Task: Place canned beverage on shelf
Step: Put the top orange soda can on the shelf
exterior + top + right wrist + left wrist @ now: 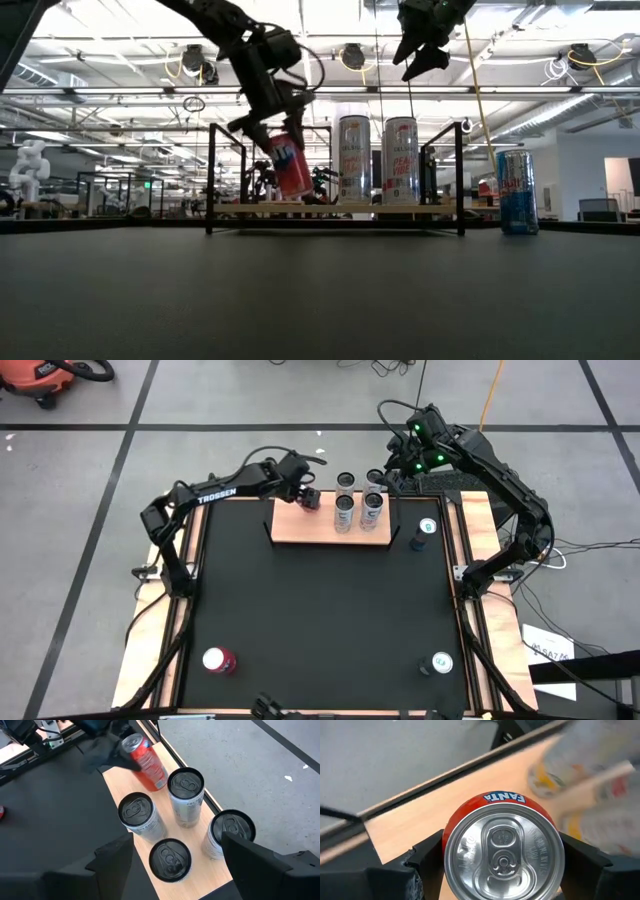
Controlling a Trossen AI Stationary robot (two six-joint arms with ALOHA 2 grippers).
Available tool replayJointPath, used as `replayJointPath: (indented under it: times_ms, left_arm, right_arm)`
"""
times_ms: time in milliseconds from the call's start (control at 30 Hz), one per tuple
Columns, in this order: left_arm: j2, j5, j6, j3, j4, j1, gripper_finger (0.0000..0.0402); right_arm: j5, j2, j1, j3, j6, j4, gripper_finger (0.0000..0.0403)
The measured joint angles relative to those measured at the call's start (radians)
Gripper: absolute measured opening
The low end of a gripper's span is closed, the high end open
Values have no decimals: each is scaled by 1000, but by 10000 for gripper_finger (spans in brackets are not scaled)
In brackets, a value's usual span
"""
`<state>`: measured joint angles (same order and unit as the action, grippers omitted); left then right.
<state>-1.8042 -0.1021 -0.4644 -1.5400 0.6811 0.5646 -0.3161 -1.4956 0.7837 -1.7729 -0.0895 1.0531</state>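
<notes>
The shelf [300, 532], a small light-wood board with black uprights, stands at the table's far edge. A red Fanta can [502, 855] hangs tilted over the shelf's left part, with my left gripper [306, 496] shut on it. Several silver cans [186, 795] stand upright on the board's right half. My right gripper [180, 870] hovers open, high above those cans, touching nothing; in the low view it shows at the top [420, 48]. My left gripper pinches the red can's two opposite sides [449, 832] just below its top rim, one finger [427, 855] on each side. The fingers slant down from the table's left. The can is tilted, top toward the gripper; whether its lower end [298, 190] touches the board, I cannot tell.
A blue can [425, 532] stands on the black tabletop just right of the shelf. Near the front edge stand a red can [218, 660] at the left and another can [440, 663] at the right. The shelf's black uprights [211, 175] flank the board.
</notes>
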Motion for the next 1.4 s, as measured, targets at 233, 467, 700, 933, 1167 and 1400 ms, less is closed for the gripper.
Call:
replayJointPath:
  times_ms: [233, 467, 700, 933, 1167, 1400]
  left_arm:
    - [1, -37, 155, -47, 77, -27, 286]
    - [-5, -42, 165, -50, 155, -31, 286]
    - [-15, -42, 173, -49, 148, -33, 286]
    - [-33, -38, 218, -30, 116, -37, 286]
    - [-39, -36, 218, -29, 104, -48, 295]
    - [-39, -16, 219, -29, 102, -50, 361]
  right_arm:
    - [0, 0, 0, 0, 11, 0, 290]
    - [0, 0, 0, 0, 18, 0, 290]
    - [0, 0, -13, 0, 43, 0, 290]
    - [0, 0, -77, 0, 58, -18, 290]
    - [33, 0, -120, 0, 78, -42, 290]
    - [53, 0, -127, 0, 78, -52, 290]
